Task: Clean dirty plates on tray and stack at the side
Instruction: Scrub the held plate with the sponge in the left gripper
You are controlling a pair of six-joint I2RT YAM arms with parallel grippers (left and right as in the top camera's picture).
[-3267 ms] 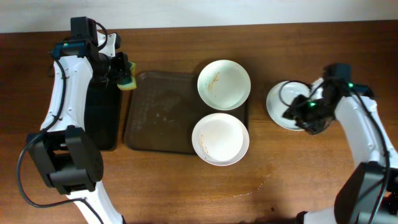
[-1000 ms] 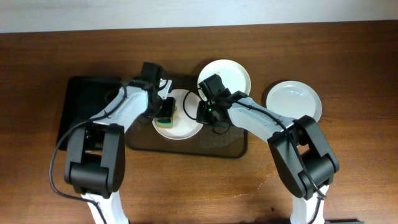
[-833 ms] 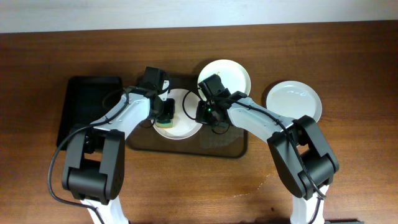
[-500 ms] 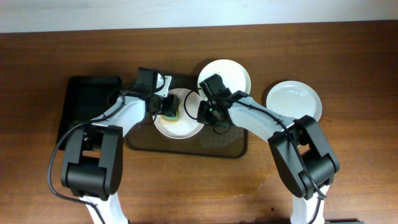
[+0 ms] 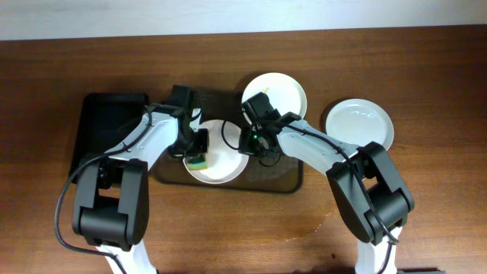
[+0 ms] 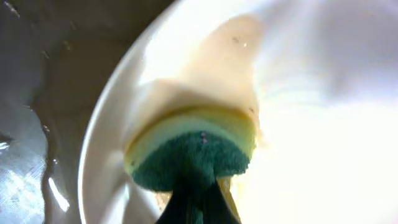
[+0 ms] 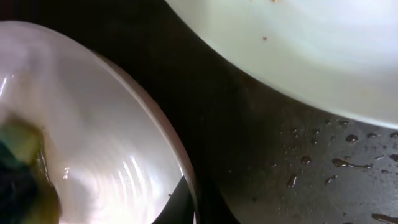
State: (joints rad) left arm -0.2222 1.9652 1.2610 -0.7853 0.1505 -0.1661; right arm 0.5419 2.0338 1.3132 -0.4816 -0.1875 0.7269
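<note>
On the tray (image 5: pixel 275 180), the near plate (image 5: pixel 224 165) is pinched at its right rim by the right hand (image 5: pixel 249 142). A sponge (image 5: pixel 198 160), clamped in the left hand (image 5: pixel 197 147), is pressed onto its left side.

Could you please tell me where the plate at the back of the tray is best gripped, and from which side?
Probably the far-right rim, from above, one finger inside and one outside. The back plate lies flat and shallow, so only its rim offers a pinch, and there it overhangs the tray.
</note>
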